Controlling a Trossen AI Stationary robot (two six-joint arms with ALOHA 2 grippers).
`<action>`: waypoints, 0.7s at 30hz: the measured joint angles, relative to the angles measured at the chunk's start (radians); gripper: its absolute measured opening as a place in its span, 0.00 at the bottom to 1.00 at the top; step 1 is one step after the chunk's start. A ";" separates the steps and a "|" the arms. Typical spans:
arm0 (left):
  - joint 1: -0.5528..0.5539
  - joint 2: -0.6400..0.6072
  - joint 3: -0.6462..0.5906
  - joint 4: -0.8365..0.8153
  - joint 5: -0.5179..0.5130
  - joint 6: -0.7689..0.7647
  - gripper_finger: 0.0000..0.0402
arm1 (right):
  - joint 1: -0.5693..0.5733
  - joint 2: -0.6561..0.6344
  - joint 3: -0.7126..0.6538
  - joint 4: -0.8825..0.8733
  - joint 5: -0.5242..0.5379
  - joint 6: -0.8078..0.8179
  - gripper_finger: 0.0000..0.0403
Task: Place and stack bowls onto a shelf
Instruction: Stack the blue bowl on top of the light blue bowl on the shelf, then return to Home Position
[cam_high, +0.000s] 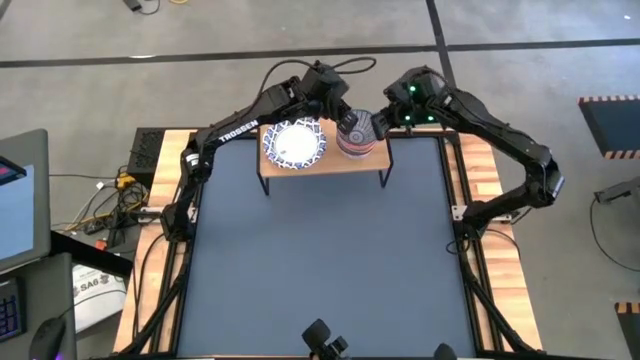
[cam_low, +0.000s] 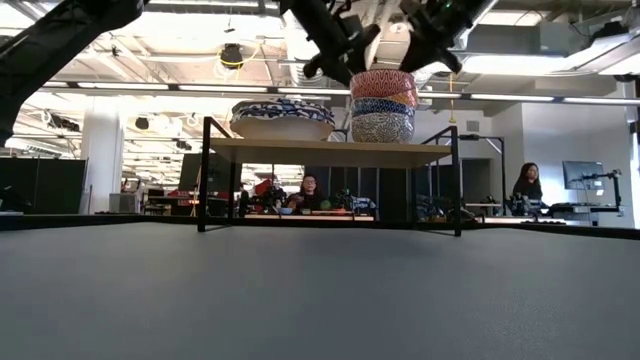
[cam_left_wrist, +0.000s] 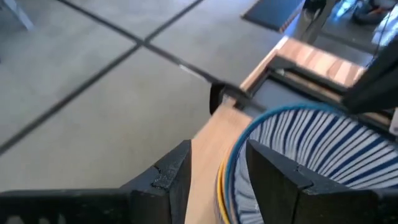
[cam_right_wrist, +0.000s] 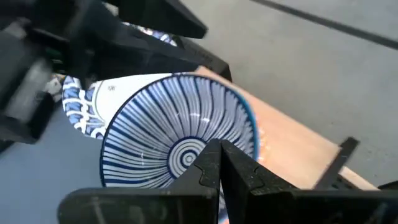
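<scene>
The shelf stands at the table's far edge on thin black legs. On its wooden top a stack of wide blue-and-white bowls rests at the left. A stack of smaller bowls rests at the right, and its top bowl is striped blue and white inside. My left gripper is open astride that bowl's far rim, one finger inside and one outside. My right gripper is shut just above the bowl's right side. My left gripper has the top bowl's rim between its open fingers, coming slanting down from the far side. A gap shows between the outer finger and the rim. Whether the inner finger touches the bowl's wall, I cannot tell. My right gripper holds its shut fingertips over the top bowl's rim, slanting down from the right. Whether they touch the bowl, I cannot tell.
The dark tabletop stretches from the shelf to the near edge, with wooden rails along its sides. Cables and a box lie off the left side. In the low view, people sit in the room behind.
</scene>
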 joint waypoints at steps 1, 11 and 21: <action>-0.001 0.000 0.005 0.009 -0.003 0.007 0.34 | -0.003 -0.010 0.000 -0.001 0.000 0.001 0.07; 0.003 -0.056 0.004 -0.004 0.023 0.032 0.34 | 0.008 -0.150 0.000 -0.038 -0.014 0.003 0.07; -0.048 -0.160 -0.072 0.023 0.236 0.099 0.34 | 0.196 -0.434 -0.272 0.061 -0.024 0.001 0.06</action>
